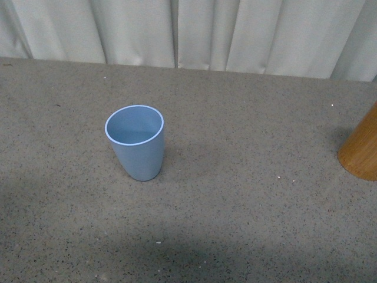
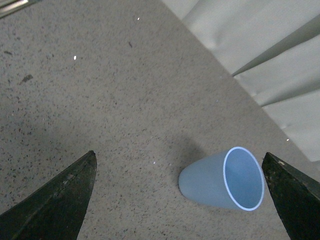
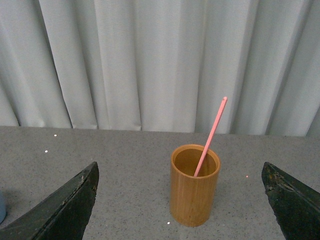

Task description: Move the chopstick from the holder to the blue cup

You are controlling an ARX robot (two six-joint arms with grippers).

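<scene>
Right pincer [image 3: 180,164] and left pincer [image 2: 178,154] both gape, empty. Chopstick [image 3: 211,135], standing in holder [image 1: 360,150] at three o'clock from blue cup [image 1: 136,144], looks light, stiff, slippery; pinch its exposed upper part.

The left gripper [image 2: 178,153] stands with its jaws spread wide, gripping nothing (only its two dark, tapering fingertips [image 2: 60,200] show); the right gripper [image 3: 180,163] is equally wide apart and empty.

Soft, diffuse light is falling over the grey speckled table [image 1: 265,206], which is darkening toward the near edge in the front view. The blue cup [image 1: 136,144] is casting a faint, blurred shadow to its right. The curtain [image 1: 177,29] is looking pale and slightly grainy.
</scene>
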